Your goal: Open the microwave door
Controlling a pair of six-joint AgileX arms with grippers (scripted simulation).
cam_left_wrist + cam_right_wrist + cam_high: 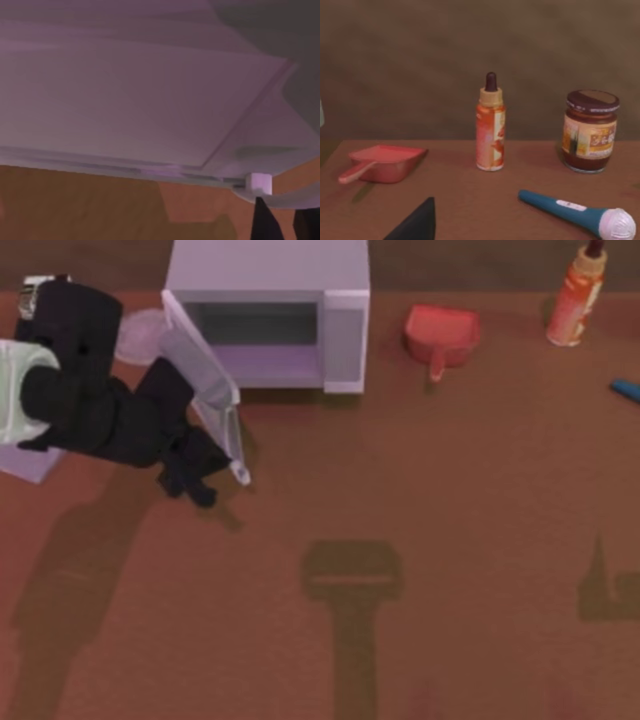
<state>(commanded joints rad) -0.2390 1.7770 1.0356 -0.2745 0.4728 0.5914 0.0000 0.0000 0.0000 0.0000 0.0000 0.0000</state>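
Observation:
The silver-grey microwave (268, 270) stands at the back of the table, its pale lilac interior (268, 362) exposed. The microwave door (205, 380) is swung far out toward the left, with its free edge pointing to the table's front. My left gripper (205, 478) sits at that free edge. In the left wrist view the door's window (130, 100) fills the frame, and the left gripper (285, 217) holds its dark fingers (265, 222) on the grey handle (280, 196). My right gripper (420, 220) shows only as a dark tip in the right wrist view, away from the microwave.
A red container (441, 335) lies to the right of the microwave. An orange dropper bottle (577, 295) stands at the back right, and a blue microphone (626, 390) lies by the right edge. A sauce jar (590, 131) stands near the bottle. A pale round object (140, 335) sits behind the door.

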